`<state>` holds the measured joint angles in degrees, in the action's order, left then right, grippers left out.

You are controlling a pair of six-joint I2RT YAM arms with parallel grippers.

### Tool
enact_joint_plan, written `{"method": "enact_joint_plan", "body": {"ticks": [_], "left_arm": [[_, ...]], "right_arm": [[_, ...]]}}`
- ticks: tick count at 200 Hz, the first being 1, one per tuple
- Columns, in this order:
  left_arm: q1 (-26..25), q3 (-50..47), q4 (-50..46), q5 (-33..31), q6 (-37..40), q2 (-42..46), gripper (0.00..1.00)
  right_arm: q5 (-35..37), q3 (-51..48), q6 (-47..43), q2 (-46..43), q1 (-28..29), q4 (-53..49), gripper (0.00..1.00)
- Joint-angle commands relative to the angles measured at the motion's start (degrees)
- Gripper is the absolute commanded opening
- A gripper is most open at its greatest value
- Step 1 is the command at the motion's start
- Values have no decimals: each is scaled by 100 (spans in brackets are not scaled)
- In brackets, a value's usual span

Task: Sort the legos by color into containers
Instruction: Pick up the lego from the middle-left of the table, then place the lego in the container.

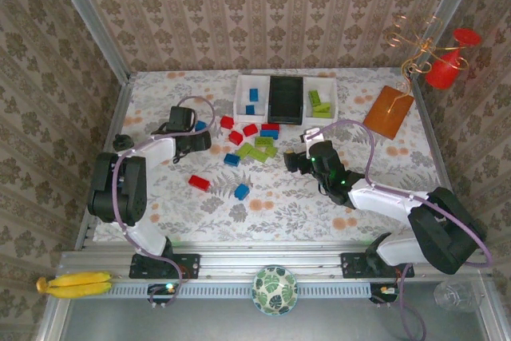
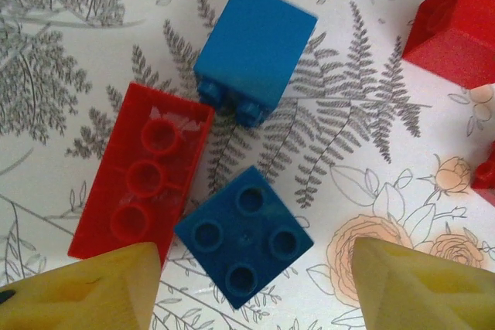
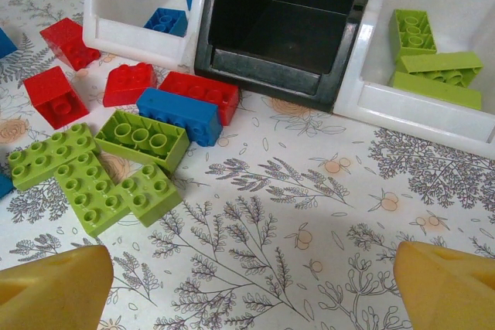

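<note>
**STATION STATUS: BOTH GRIPPERS OPEN, BRICKS PARTLY SORTED**

**Left gripper** [image 2: 251,295]. You will find it low over the table [image 1: 383,173], at the left side of the loose bricks. Its two yellow fingers [image 2: 85,291] are spread. A blue four-stud brick [image 2: 244,236] lies studs-up between them, and neither finger visibly touches it. A red brick [image 2: 143,171] lies just beside that blue brick, with its near end close to the left finger. Just beyond, a second blue brick [image 2: 255,44] is tipped on its side.

**Right gripper** [image 3: 247,291]. Its fingers stand wide apart with nothing between them. It sits over bare tablecloth, facing the trays.

**Containers.** The three trays stand in a row at the far side of the table.
- The left white tray [image 3: 131,32] holds blue bricks [image 3: 166,19].
- The black tray [image 3: 267,67] stands in the middle.
- The right white tray [image 3: 402,113] holds lime green bricks [image 3: 433,63].

**Loose bricks.**
- A long red brick [image 3: 199,90] touches a long blue brick [image 3: 179,115], just in front of the left white and black trays.
- A green cluster [image 3: 116,191] lies beside them.
- Nearer the arms, a lone red brick [image 1: 199,183] and a lone blue brick [image 1: 242,191] lie apart from the rest.
</note>
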<state>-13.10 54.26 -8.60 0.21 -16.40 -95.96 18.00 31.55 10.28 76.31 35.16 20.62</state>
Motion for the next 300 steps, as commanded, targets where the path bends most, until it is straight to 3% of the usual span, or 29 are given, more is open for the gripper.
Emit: {"method": "enact_joint_plan", "body": {"ticks": [1,93,135,161,202,235,300], "left_arm": [[-44,1,25,182,-161,-61,64],[-82,706,-6,17,-28,-867,54],[-190,921,-137,-226,137,-1073,42],[-320,900,-145,-405,180,-897,32],[-933,832,350,-347,321,-136,30],[-1178,1554,425,-213,391,-449,29],[-1448,3649,330,-309,665,-2038,29]], "right_arm": [[54,201,60,26,52,-23,95],[43,210,87,25,45,-32,95],[64,220,70,-18,46,-86,95],[121,187,36,-115,46,-111,95],[162,176,50,-123,44,-86,95],[199,150,60,-159,44,-78,95],[208,163,44,-214,44,-155,95]]}}
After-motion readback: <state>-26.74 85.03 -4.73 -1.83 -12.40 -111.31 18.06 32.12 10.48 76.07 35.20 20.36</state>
